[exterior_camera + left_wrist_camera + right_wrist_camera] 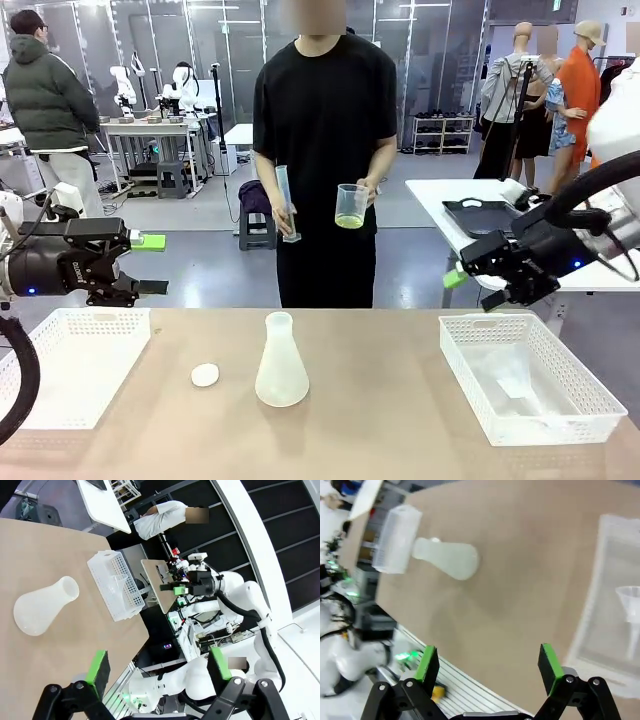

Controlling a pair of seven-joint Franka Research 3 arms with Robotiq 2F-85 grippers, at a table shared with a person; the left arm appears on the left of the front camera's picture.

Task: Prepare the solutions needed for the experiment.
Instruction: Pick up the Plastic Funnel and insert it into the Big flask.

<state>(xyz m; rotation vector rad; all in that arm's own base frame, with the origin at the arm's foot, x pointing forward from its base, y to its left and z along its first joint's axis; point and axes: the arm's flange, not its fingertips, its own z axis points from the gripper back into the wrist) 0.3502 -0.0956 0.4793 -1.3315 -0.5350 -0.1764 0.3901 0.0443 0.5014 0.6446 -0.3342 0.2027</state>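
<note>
1. Pale yellow-green solutions [350, 221] lie as a shallow layer in a clear cup [352, 200]. A person's hand [374, 186] holds the cup upright beyond the far edge of the tabletop [380, 420].
2. The left claw [155, 264] hangs released and empty at the left, fingers pointing inward. The right claw [470, 286] hangs equally spread and empty at the right.
3. From either claw the cup lies inward, higher and farther off. The right claw is somewhat nearer, but the hand already has the cup.
4. A translucent flask [281, 362] stands upright on the tabletop, mouth up, below the cup, nearer the robot and slightly to its left. I judge the pour turns on bringing the cup over that mouth.
</note>
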